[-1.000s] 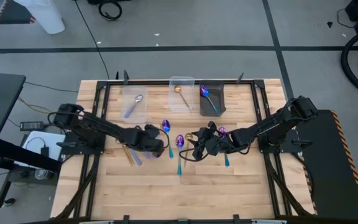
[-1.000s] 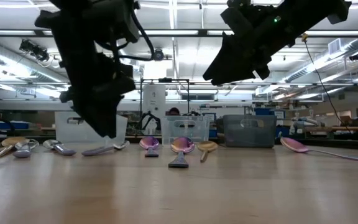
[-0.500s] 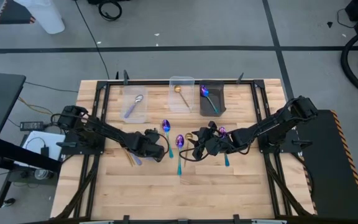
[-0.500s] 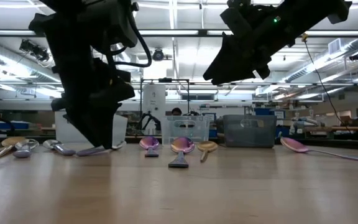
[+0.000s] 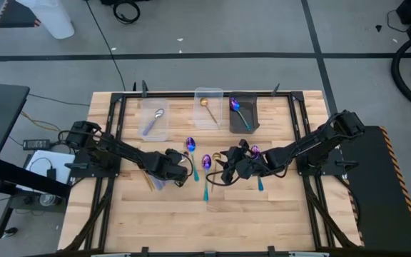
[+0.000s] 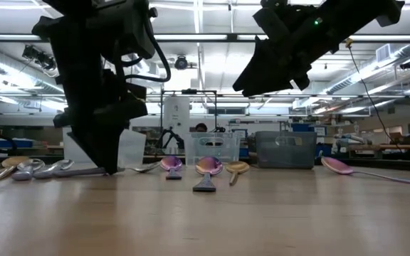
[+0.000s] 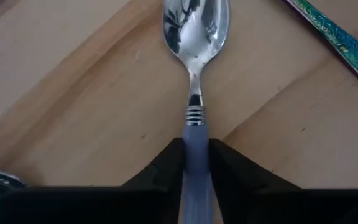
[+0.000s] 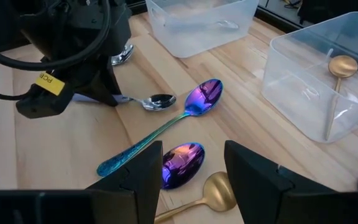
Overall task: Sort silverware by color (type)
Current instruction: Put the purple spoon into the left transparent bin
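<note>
My left gripper [image 7: 196, 163] is down at the table left of centre [image 5: 175, 172], shut on a silver spoon [image 7: 196, 37] with a pale blue-grey handle. My right gripper [image 8: 191, 180] hovers open above the table's middle [image 5: 228, 165], touching nothing. Below and ahead of it lie two iridescent spoons [image 8: 197, 99] [image 8: 182, 163] and a gold spoon [image 8: 219, 190]. Another iridescent spoon [image 5: 256, 153] lies under the right arm. More silver and gold spoons [image 6: 20, 168] lie at the left. My left gripper pinches the silver spoon's blue-grey handle [image 7: 196, 134] between its two fingers [image 7: 166, 165], just behind the ringed neck. The fingers come down at a slant from the table's left. The bowl [image 8: 157, 101] sticks out ahead of them and lies on the wood.
Three bins stand along the far edge: a clear one [image 5: 154, 120] holding a silver spoon, a clear one [image 5: 207, 107] holding a gold spoon, and a dark one [image 5: 242, 114] holding an iridescent spoon. Both arms crowd the table's middle. Bare wood lies toward the near edge.
My left gripper has come down to the table top, moving a little toward the left and near edges, and now sits on the silver spoon. The right arm has kept still.
</note>
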